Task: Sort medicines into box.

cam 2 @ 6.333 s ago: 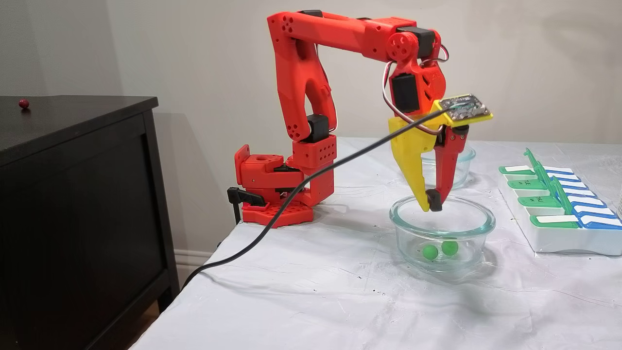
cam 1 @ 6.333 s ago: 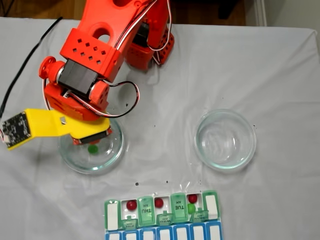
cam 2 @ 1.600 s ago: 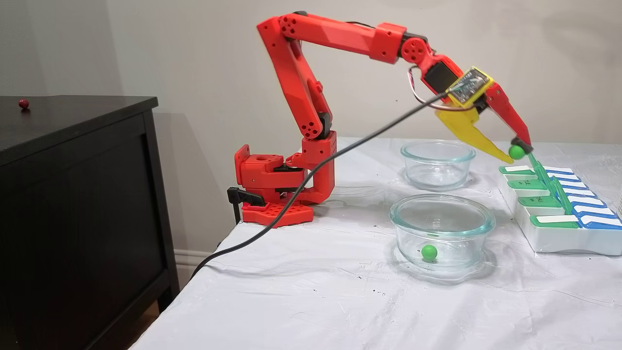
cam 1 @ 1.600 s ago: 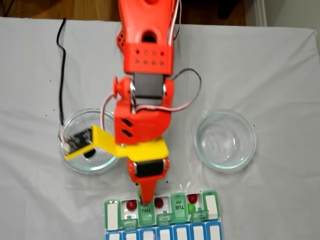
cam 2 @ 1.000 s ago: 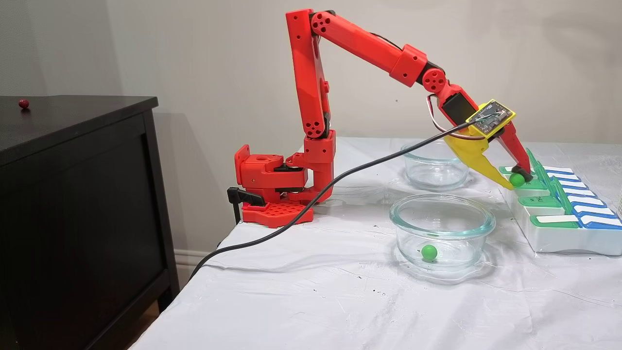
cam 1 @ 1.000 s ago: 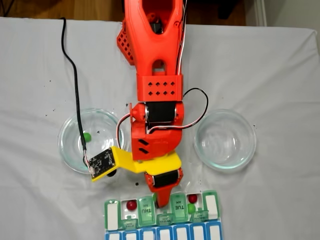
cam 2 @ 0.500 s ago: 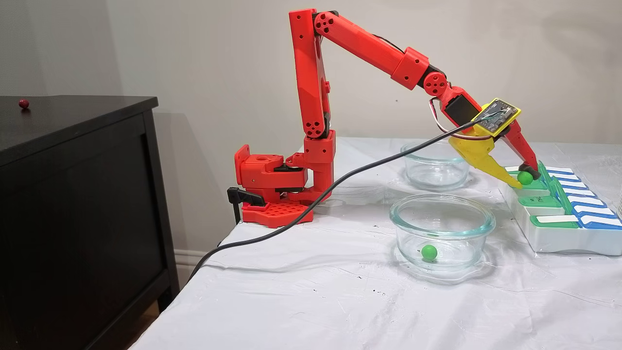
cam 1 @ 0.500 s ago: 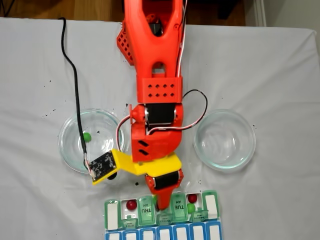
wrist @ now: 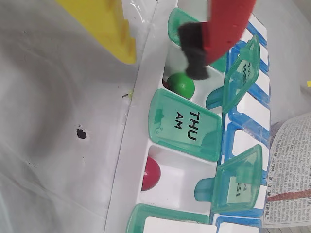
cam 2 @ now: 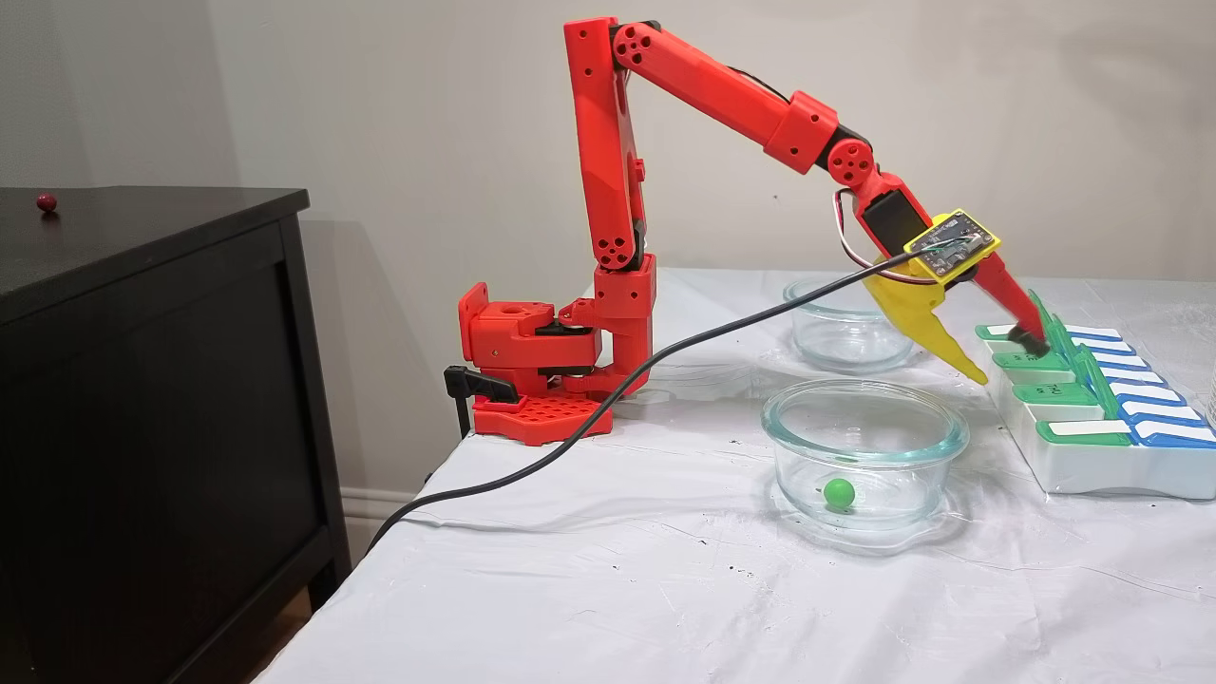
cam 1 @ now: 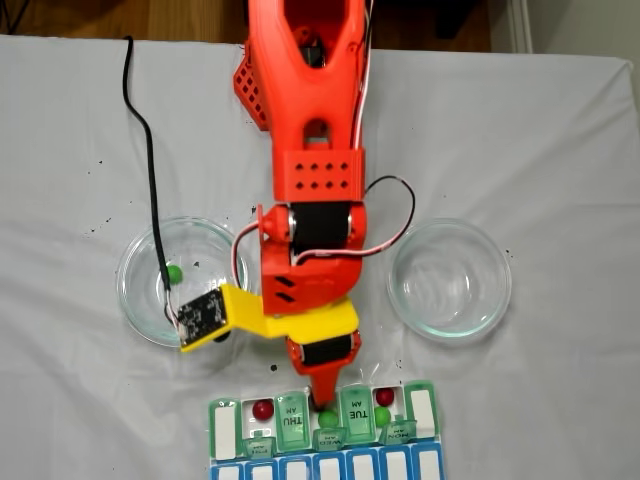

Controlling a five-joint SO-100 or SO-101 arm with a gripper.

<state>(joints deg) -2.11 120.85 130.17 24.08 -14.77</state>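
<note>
Those small glossy green round pills point(wrist: 181, 85) look light, hard and slippery, so they'd probably roll; best pinched dead centre. One sits in an open white cell of the flat green-lidded weekly pill organizer point(wrist: 131, 145), beside the THU lid. The red-and-yellow gripper point(wrist: 163, 60) hovers above, jaws spread, holding nothing.

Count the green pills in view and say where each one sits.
3. One green pill lies in the left glass dish; one sits in the organizer cell under the open gripper; one is in a cell right of TUE. Others may be hidden.
</note>
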